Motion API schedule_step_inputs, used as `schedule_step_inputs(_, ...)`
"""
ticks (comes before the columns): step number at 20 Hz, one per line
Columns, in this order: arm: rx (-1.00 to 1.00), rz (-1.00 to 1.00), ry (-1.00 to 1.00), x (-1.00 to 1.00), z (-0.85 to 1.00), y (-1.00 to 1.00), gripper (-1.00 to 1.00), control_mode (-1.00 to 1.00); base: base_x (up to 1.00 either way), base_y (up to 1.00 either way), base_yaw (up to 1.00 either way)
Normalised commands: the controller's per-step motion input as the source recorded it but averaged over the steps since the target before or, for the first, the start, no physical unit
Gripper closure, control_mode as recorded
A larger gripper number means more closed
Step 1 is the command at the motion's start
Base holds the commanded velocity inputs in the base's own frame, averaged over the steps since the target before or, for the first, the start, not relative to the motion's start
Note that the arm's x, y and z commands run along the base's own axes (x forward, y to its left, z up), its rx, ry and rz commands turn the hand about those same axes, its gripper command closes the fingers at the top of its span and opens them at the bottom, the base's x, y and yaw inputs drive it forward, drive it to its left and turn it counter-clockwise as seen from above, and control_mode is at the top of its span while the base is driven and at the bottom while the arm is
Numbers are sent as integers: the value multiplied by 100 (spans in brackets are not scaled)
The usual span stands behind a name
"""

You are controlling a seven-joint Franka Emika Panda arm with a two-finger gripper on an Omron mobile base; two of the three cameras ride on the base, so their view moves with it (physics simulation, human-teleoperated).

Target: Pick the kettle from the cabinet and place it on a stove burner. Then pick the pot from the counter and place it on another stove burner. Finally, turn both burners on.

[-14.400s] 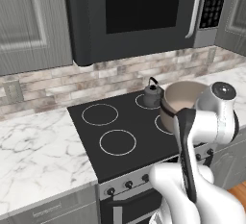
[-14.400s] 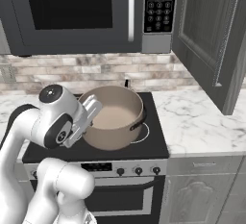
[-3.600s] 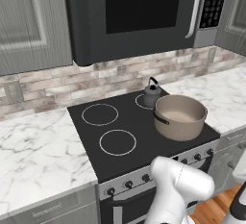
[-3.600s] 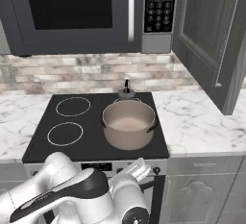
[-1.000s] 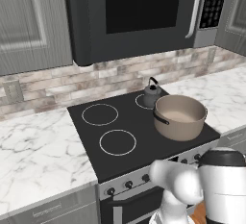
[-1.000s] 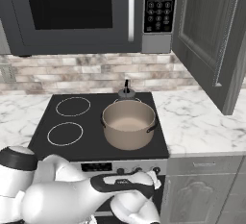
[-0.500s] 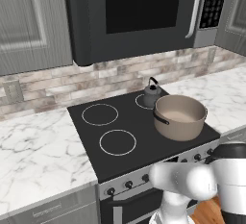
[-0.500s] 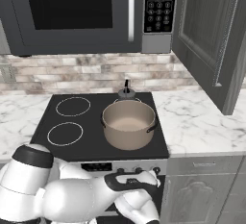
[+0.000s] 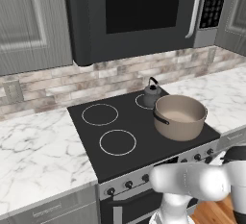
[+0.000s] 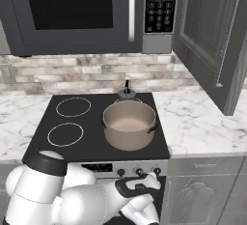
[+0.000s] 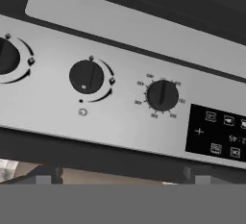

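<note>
Arm swung lower; pot empty on burner, kettle behind; claw wide open, holding nothing.

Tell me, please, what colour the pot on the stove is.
Tan-brown outside, paler inside, with small black side handles; the pot shows best in the right base view.

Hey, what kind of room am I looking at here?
A rendered home kitchen, most likely: a black glass stovetop holding a pot and kettle, a microwave mounted above it, and marble counter alongside.
</note>
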Motion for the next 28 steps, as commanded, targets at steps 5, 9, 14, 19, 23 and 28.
schedule_step_inputs(5,2,0,-4,17,-12,-9,-100,-100,0,0,0)
schedule_step_inputs(9,2,0,-4,10,-16,-15,-100,-100,0,0,0)
schedule_step_inputs(14,1,0,-2,14,-21,-6,-100,-100,0,0,0)
schedule_step_inputs(19,0,0,-3,11,-20,-1,-100,-100,0,0,0)
schedule_step_inputs(23,0,0,-2,14,-17,0,-100,-100,0,0,0)
schedule_step_inputs(28,0,0,-1,17,-12,0,-100,-100,0,0,0)
